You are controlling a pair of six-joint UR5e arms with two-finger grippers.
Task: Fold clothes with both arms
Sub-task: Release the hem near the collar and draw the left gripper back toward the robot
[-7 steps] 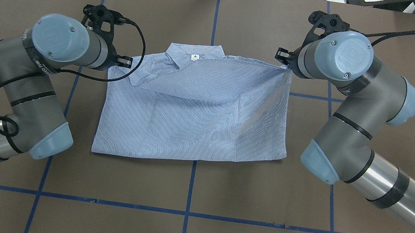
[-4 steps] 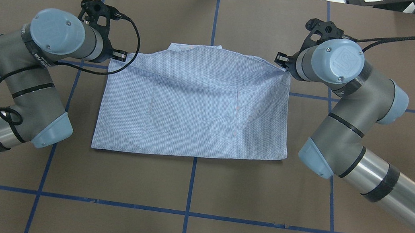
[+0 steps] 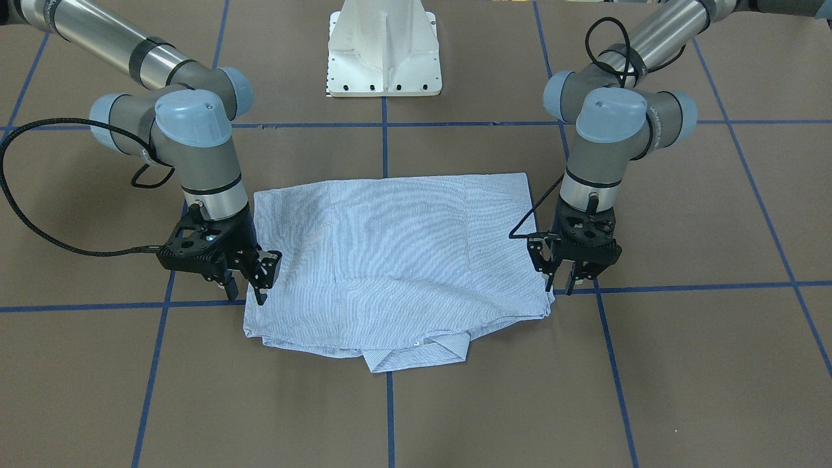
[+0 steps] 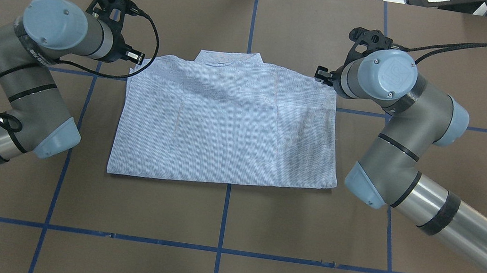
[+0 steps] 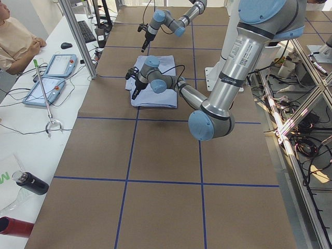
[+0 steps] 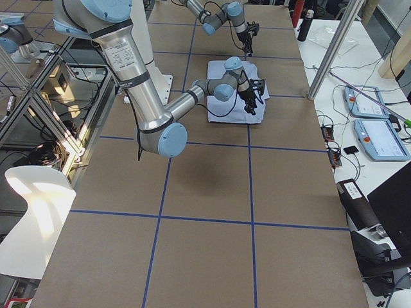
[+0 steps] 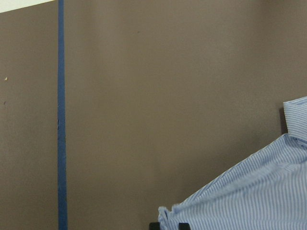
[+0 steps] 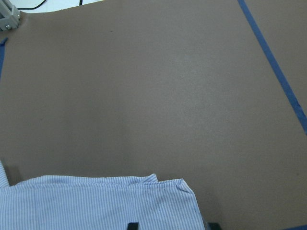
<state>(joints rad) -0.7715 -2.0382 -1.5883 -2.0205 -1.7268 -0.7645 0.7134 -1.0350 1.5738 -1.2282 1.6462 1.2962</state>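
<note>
The lifted fold of the shirt [image 4: 226, 124] has settled flat, collar [image 4: 228, 58] showing; right hand [image 3: 247, 291] apart, left hand [image 3: 571, 286] unclear.

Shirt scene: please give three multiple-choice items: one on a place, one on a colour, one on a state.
1. Where does the collar poke out of the shirt?
A. the edge away from the base
B. the edge nearest the base
C. under the left arm
2. The table's lines are:
A. red
B. blue
C. white
3. The shirt is:
A. hanging in the air
B. rolled into a ball
C. folded flat on the table
Answers: A, the collar shows at the far edge; B, the grid is blue; C, it lies in flat layers.
</note>
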